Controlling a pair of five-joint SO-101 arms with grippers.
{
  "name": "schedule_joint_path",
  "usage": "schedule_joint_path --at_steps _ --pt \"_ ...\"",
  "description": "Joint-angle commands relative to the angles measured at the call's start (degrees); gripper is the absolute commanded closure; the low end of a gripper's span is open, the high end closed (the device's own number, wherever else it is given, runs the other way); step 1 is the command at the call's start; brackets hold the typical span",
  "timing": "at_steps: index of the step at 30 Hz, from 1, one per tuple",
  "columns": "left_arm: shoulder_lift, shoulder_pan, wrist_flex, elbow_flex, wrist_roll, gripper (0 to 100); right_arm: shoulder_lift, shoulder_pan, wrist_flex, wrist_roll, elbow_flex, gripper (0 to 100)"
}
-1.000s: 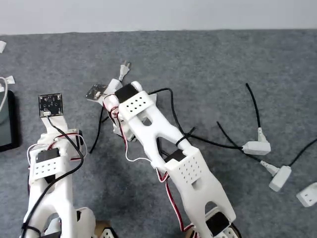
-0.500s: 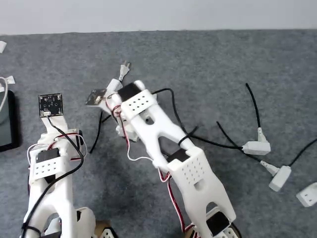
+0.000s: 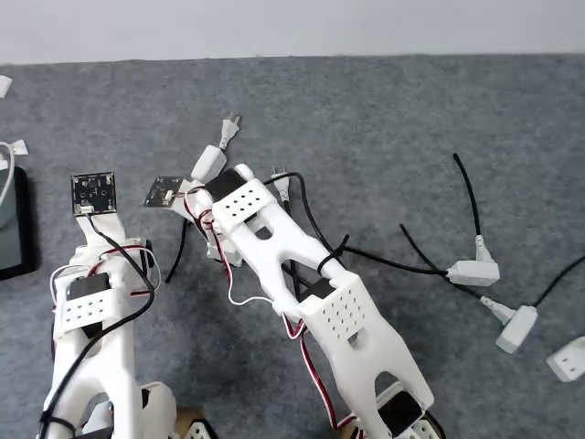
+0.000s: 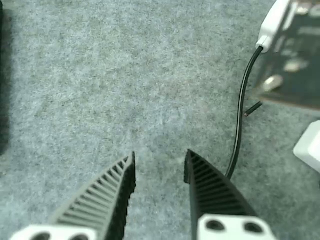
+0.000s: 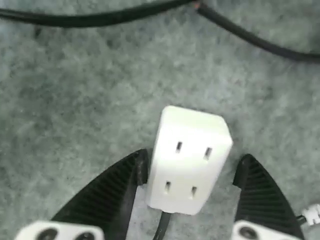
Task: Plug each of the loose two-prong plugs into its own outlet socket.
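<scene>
Right wrist view has the right gripper (image 5: 195, 159) spread wide around the white outlet block (image 5: 191, 150) on the grey carpet (image 5: 75, 90), one finger (image 5: 125, 185) touching its side, the other just off it, so nothing's actually clamped, and in the high view a loose plug (image 3: 209, 162) lies at 11 o'clock from that arm's wrist.

Glossy plastic socket (image 5: 190, 160) & rough felt mat (image 5: 75, 100)
</scene>
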Motion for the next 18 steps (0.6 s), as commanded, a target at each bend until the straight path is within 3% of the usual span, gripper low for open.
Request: schedule_joint_path --at_steps 1,6,12,18 --pt "-0.5 -0.4 -1.6 -3.0 -0.5 85 -0.9 -1.2 -1.5 0.8 -1.0 71.4" --pt "-0.5 -0.4 -1.6 -2.9 -0.5 85 -0.8 -1.3 -1.3 0.8 -1.0 73.3" --pt "-0.5 -0.4 -1.6 -2.9 -0.5 85 -0.7 -1.3 -1.4 0.0 -1.0 98.7" --pt "-0.5 -0.4 -1.6 -2.9 -0.5 85 -1.1 -1.1 -0.9 -12.1 -1.1 98.9"
